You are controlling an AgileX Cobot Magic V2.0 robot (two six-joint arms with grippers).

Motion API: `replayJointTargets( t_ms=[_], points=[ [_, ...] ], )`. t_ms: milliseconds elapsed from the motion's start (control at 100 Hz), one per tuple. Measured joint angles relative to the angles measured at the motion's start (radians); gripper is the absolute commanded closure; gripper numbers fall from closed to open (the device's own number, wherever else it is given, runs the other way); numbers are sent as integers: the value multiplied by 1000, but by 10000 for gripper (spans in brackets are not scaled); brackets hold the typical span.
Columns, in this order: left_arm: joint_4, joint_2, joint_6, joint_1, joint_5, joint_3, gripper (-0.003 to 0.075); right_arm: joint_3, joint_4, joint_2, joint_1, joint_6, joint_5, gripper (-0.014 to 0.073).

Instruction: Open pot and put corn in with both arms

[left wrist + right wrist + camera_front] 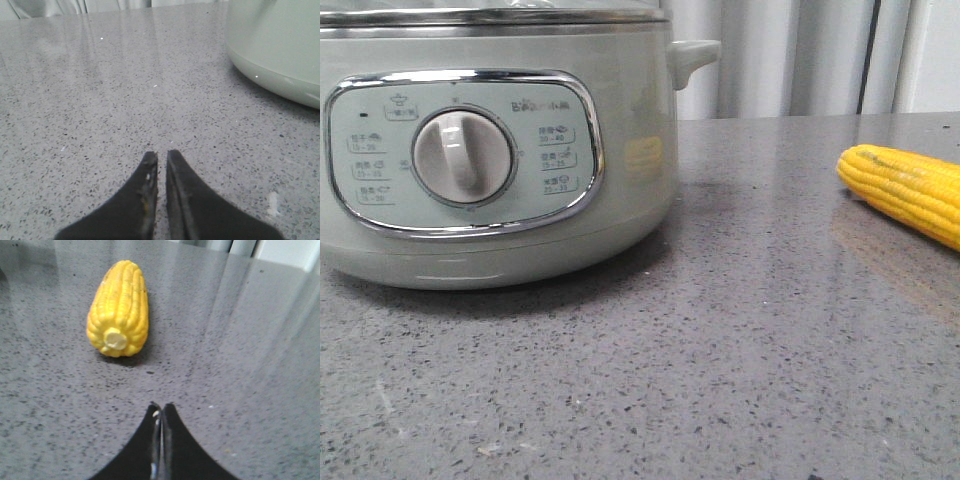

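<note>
On the left of the table stands the pot (490, 150), its lid still on, and our left gripper (161, 162) rests low beside it, fingers together and empty. To the right lies the corn (119, 307), our right gripper (161, 412) near it, likewise pinched together. We should spread both and rise squarely over the lid first

Sage-green pot (490, 150) upright, lidded; yellow corn (905, 190) flat, well apart.
</note>
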Motion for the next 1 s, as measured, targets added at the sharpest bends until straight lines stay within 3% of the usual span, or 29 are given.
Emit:
replayJointTargets(
  t_ms=[390, 670, 1000],
  points=[
    [0, 0, 0, 0, 0, 0, 741, 0, -61, 0, 0, 0, -158, 665],
    [0, 0, 0, 0, 0, 0, 741, 0, 128, 0, 0, 0, -264, 665],
    [0, 0, 0, 0, 0, 0, 741, 0, 323, 0, 0, 0, -265, 665]
  ],
)
